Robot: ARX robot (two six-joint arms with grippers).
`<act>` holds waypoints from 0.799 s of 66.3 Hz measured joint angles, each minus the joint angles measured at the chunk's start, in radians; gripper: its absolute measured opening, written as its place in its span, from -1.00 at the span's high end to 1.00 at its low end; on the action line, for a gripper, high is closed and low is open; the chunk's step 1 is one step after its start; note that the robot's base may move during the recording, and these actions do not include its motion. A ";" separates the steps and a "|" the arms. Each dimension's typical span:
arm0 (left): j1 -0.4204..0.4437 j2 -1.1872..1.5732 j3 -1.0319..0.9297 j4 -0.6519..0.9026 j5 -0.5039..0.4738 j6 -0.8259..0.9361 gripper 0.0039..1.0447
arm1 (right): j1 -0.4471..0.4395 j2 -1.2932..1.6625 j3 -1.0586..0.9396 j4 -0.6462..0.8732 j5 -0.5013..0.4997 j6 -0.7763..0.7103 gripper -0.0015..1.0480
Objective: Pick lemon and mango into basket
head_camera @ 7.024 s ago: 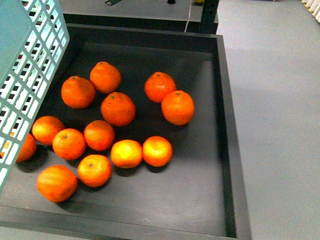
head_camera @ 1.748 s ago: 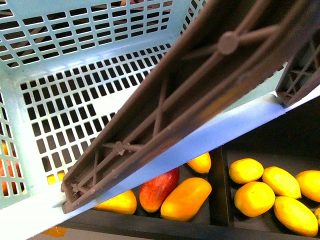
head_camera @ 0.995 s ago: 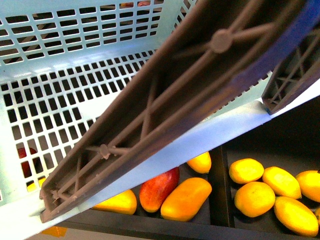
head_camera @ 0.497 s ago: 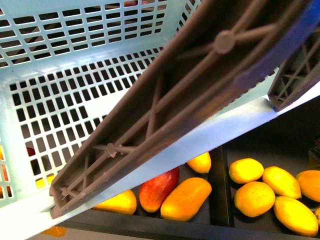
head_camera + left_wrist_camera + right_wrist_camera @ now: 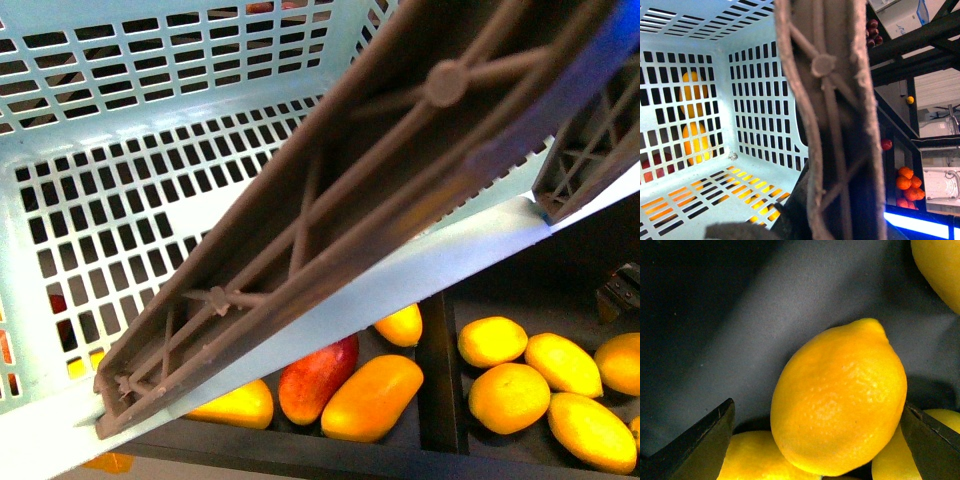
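Observation:
The pale teal basket [image 5: 140, 230] hangs tilted across the upper left of the front view. My left gripper [image 5: 815, 220] is shut on its brown ribbed handle [image 5: 835, 125]. The basket's slotted floor [image 5: 700, 195] holds nothing. A bright yellow lemon [image 5: 840, 400] sits between the fingers [image 5: 705, 445] of my open right gripper [image 5: 817, 450], which stand apart on either side of it. In the front view only a dark tip of that gripper [image 5: 620, 292] shows, above the lemons [image 5: 509, 397]. An orange-yellow mango [image 5: 372, 397] lies in the compartment under the basket rim.
A dark red mango [image 5: 318, 378] and another yellow mango [image 5: 235, 405] lie beside the orange-yellow one. A black divider [image 5: 432, 380] separates the mangoes from several lemons on the right. Oranges [image 5: 907, 185] and shelf frames show past the handle.
Seven seconds ago the front view showed a tray of oranges; now it shows mangoes and lemons. In the last half second my right gripper's tip has come in at the right edge.

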 joint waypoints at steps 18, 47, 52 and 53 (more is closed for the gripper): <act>0.000 0.000 0.000 0.000 0.000 0.000 0.92 | -0.001 0.064 0.042 0.002 0.001 0.008 -0.66; 0.000 0.000 0.000 0.000 0.000 0.000 0.92 | -0.014 -0.066 -0.055 0.090 -0.043 -0.093 -0.22; 0.000 0.000 0.000 0.000 0.000 0.000 0.92 | -0.021 -0.132 -0.076 0.093 -0.063 -0.142 -0.21; 0.000 0.000 0.000 0.000 0.000 0.000 0.92 | -0.022 -0.144 -0.080 0.094 -0.068 -0.146 -0.21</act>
